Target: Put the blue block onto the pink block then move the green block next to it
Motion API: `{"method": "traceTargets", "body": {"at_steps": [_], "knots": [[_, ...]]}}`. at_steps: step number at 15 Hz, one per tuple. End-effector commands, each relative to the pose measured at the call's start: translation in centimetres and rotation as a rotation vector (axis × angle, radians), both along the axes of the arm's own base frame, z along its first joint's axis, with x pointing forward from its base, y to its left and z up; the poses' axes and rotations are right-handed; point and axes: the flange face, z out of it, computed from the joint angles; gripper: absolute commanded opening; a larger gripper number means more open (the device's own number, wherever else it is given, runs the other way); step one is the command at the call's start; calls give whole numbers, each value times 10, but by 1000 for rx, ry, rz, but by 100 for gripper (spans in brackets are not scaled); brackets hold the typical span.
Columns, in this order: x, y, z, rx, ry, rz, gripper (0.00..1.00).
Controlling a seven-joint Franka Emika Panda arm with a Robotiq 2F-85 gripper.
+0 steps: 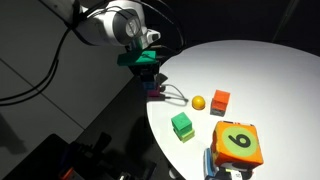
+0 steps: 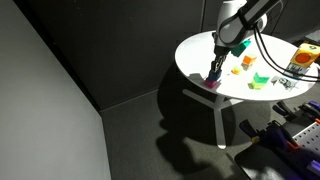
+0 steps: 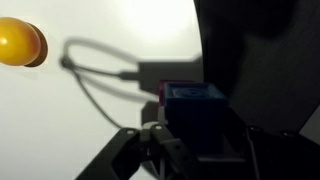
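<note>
1. The tool (image 3: 197,128) stood low over the rim of the white round surface (image 1: 270,80), and its jaws were partly closed on the blue block (image 3: 195,105). In the wrist view the dark blue cube sat between the two fingers.
2. Directly under the tool, a magenta strip showed along one side of the blue block in the wrist view. In an exterior view the pink block (image 1: 156,94) appeared just below the fingers. My judgement is that the blue block was already resting on the pink block, or was very close to it, but the contact itself was hidden by the tool.
3. The first part of the task therefore seemed nearly done. What remained was to open the jaws and to lift the tool away without pushing the small stack.
4. The green block (image 1: 182,125) lay on the surface well apart from the tool, toward the middle of the surface, and nothing touched it. The second part, bringing it next to the stack, was not yet begun.
5. The shadow of a thin cable (image 3: 100,80) made a loop on the surface just beside the tool, and a yellow-orange ball (image 3: 20,42) lay farther away on the same side. The shadow was close to the stack, but it would not be in the way when the green block is placed there.
</note>
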Motion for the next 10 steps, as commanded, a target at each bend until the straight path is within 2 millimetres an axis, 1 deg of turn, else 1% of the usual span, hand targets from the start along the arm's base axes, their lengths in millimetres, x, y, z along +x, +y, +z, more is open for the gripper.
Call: {"method": "traceTargets", "body": {"at_steps": [1,6,7,10], "knots": [[0,0,0,0,1,0,56],[0,0,0,0,1,0,56],[0,0,0,0,1,0,31],[3,-1,1,1,2,-4,31]]}}
